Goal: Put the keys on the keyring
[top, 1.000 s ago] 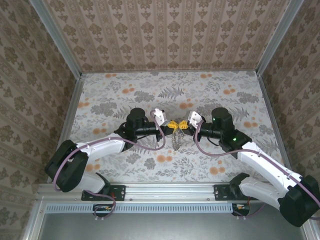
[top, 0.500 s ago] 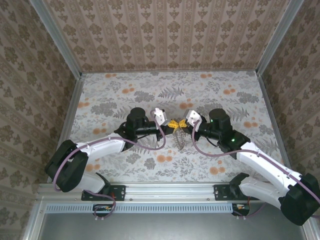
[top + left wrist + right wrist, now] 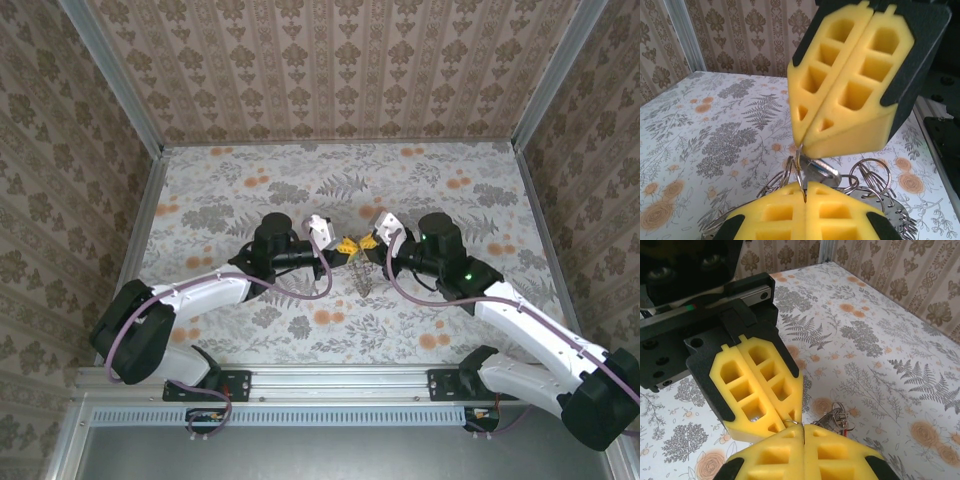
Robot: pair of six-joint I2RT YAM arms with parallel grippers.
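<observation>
Keys [image 3: 833, 416] hang under the keyring [image 3: 798, 167]; left hand [image 3: 344, 245] and right hand [image 3: 366, 243], tips meeting, both pinch it tightly above the tabletop [image 3: 250, 180].

Soft, even light is falling from above onto the table [image 3: 250, 180], and nothing is burning out or sinking into darkness. In the top view the arms are casting only faint, blurred shadows on the floral surface (hardly darker than the print itself). The aluminium posts [image 3: 110, 75] are leaning outward toward the corners, showing wide-angle distortion. In the left wrist view the yellow pads [image 3: 850, 90] nearest the lens are looking slightly soft, while the keyring [image 3: 798, 167] is catching small bright glints. In the right wrist view the far wall [image 3: 900, 270] is blurring gently, and the dark housing [image 3: 680, 260] at upper left is going nearly featureless.
</observation>
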